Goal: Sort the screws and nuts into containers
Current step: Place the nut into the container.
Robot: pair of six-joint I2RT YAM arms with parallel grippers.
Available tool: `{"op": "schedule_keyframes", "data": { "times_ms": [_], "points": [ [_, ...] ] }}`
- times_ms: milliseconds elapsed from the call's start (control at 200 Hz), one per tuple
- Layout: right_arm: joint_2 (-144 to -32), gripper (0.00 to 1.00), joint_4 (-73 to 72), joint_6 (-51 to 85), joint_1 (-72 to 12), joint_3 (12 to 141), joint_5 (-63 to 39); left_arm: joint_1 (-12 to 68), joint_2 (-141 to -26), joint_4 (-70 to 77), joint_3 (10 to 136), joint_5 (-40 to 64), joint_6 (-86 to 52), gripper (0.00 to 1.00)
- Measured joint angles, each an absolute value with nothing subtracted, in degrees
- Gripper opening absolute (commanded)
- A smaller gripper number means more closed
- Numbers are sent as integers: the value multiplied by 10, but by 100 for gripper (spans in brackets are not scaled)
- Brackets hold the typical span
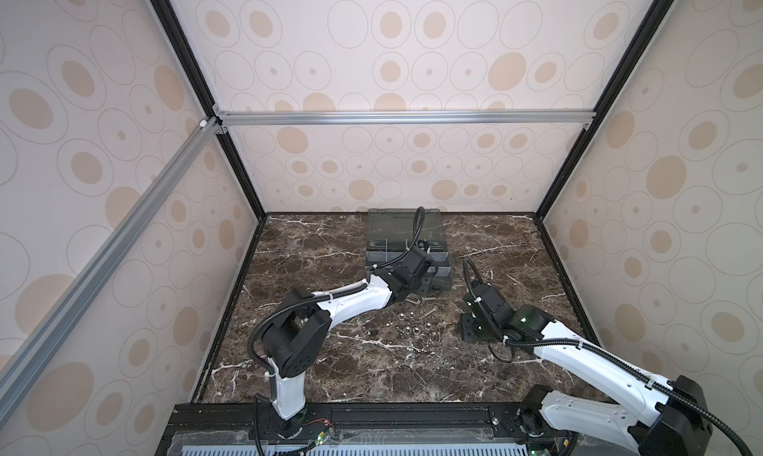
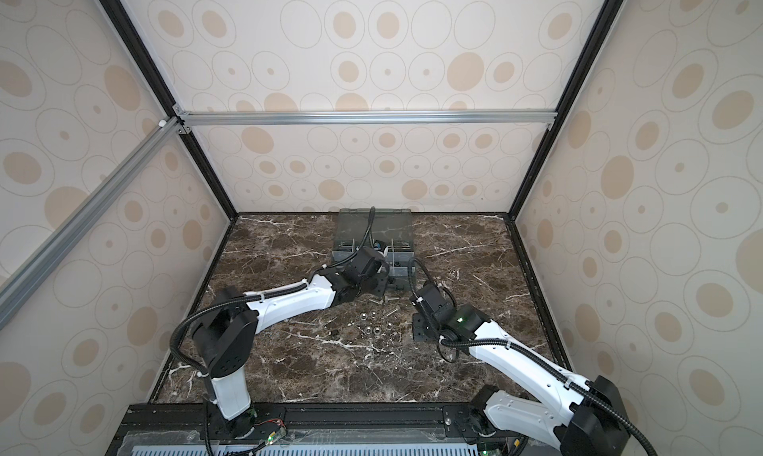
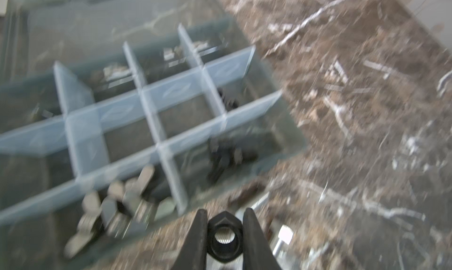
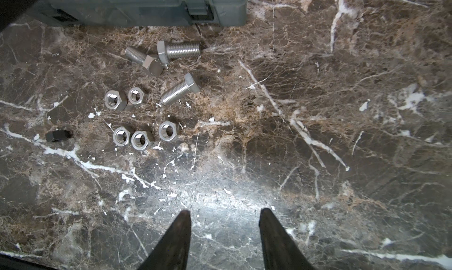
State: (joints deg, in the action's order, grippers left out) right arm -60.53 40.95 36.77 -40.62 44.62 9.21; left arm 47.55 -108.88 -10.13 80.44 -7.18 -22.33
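In the left wrist view my left gripper (image 3: 225, 211) is shut on a black nut (image 3: 225, 237), just in front of the grey organiser box (image 3: 291, 124). Its containers (image 3: 186, 112) are split by pale dividers; one near compartment holds silver pieces (image 3: 117, 202) and another holds black pieces (image 3: 222, 153), all blurred. In the right wrist view three silver screws (image 4: 181, 50) and several silver nuts (image 4: 141, 140) lie loose on the marble, with one black nut (image 4: 57, 135) off to the side. My right gripper (image 4: 225, 213) is open over bare marble, short of them.
In both top views the box's open lid (image 1: 392, 222) lies back toward the rear wall. The box's front wall (image 4: 146, 9) borders the loose parts. Patterned enclosure walls stand on three sides, and a black rail (image 1: 413, 412) runs along the table's front.
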Motion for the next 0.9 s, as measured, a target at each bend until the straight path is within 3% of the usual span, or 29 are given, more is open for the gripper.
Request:
{"op": "schedule_keyframes", "data": {
  "times_ms": [385,715,900],
  "points": [
    [-568,49,442,377,-406,445,98,459,-1297,-139,1084,-43,-201,19],
    [-551,49,456,386,-407,443,103,432,-1331,-139,1100,-24,-205,21],
    [-550,49,459,388,-408,443,103,426,-1331,-129,1100,-12,-214,36]
  ]
}}
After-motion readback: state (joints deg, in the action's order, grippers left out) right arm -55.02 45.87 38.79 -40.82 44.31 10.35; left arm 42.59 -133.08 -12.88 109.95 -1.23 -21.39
